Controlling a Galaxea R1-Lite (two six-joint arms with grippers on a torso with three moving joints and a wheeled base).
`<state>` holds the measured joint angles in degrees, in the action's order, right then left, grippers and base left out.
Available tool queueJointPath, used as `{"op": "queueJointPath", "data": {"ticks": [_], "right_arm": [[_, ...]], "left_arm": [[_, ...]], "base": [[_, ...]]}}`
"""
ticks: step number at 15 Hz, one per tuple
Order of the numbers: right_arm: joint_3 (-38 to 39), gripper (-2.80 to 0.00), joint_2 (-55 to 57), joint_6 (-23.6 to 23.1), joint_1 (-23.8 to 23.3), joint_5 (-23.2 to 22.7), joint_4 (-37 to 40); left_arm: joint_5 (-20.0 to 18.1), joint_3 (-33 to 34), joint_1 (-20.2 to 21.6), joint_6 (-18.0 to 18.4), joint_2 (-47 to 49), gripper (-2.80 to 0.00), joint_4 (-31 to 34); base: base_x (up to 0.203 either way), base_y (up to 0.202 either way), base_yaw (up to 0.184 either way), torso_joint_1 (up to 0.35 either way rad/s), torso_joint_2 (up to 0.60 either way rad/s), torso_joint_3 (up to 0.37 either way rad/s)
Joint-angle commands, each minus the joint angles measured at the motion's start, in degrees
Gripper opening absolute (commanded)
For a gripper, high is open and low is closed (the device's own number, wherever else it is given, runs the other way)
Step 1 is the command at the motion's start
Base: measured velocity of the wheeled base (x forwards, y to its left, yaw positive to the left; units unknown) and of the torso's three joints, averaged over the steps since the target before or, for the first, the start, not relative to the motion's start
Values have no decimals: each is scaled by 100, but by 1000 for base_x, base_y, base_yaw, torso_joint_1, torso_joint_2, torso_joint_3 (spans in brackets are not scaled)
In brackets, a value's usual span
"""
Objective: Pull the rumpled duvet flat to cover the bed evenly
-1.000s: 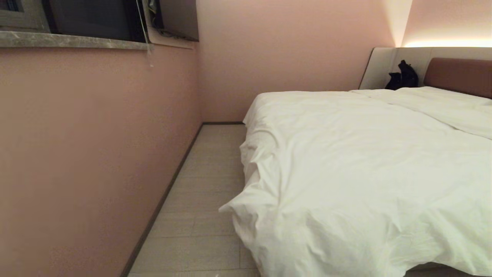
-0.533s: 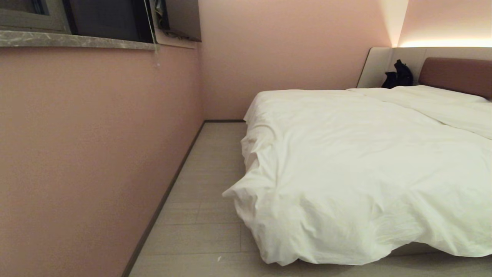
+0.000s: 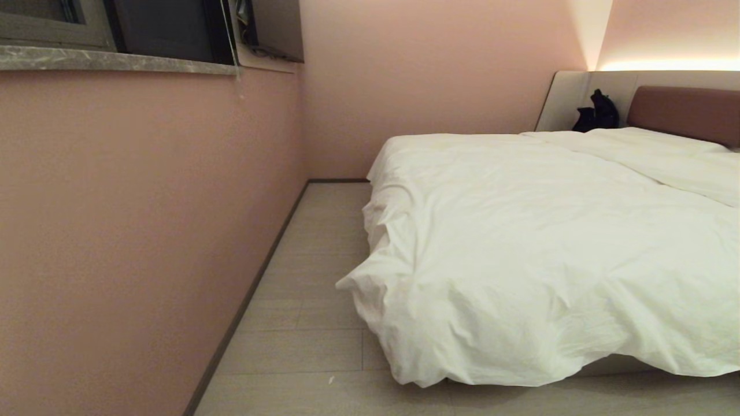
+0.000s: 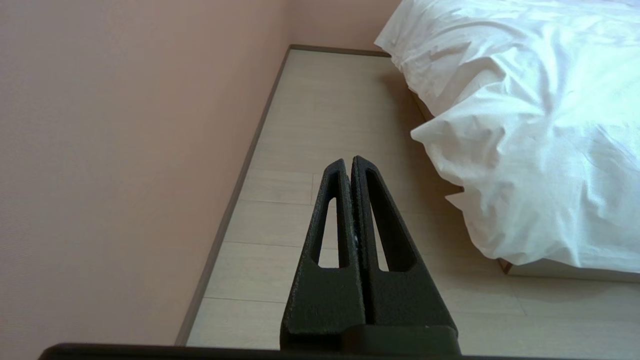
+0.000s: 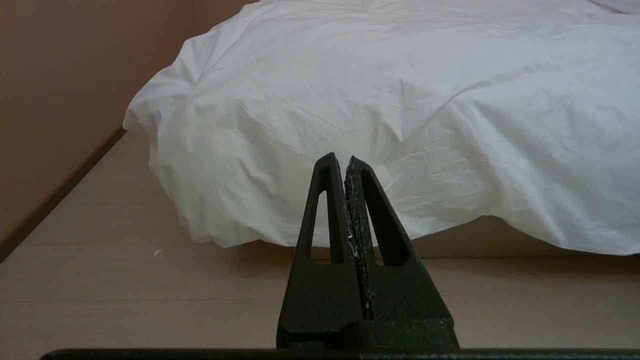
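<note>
**Duvet spread over bed, corner bunched at the foot**

The white duvet (image 3: 549,248) lies across the bed (image 3: 621,365), its near-left corner (image 3: 355,283) puckered into a puffy fold that overhangs the floor (image 3: 306,300) beside the pink wall (image 3: 144,231). The left gripper (image 4: 348,162) hangs over the floor strip, jaws pressed together and empty; the right gripper (image 5: 339,159) faces the duvet's drooping foot edge, likewise closed on nothing. The cover looks thick, soft and light, likely to crumple and drag rather than slide as a sheet. The bunched corner and the hanging hem (image 5: 350,220) appear the surest places to pinch. A dark object (image 3: 595,112) sits by the reddish-brown headboard (image 3: 682,112).
</note>
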<state>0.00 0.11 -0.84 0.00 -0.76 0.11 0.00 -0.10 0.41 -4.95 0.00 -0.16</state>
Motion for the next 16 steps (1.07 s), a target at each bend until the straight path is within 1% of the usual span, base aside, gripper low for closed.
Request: {"op": "queueJointPath", "data": {"ticks": [1,16], "right_arm": [[0,-280,-2,1,4,-3,-2],[0,-280,-2,-5,0,-3,-11]], "left_arm": [[0,1,2,-6,0,-280,-2],[0,7,2,-6,0,-280,-2]], "base": [[0,0,0,0,0,0],[0,0,0,0,0,0]]}}
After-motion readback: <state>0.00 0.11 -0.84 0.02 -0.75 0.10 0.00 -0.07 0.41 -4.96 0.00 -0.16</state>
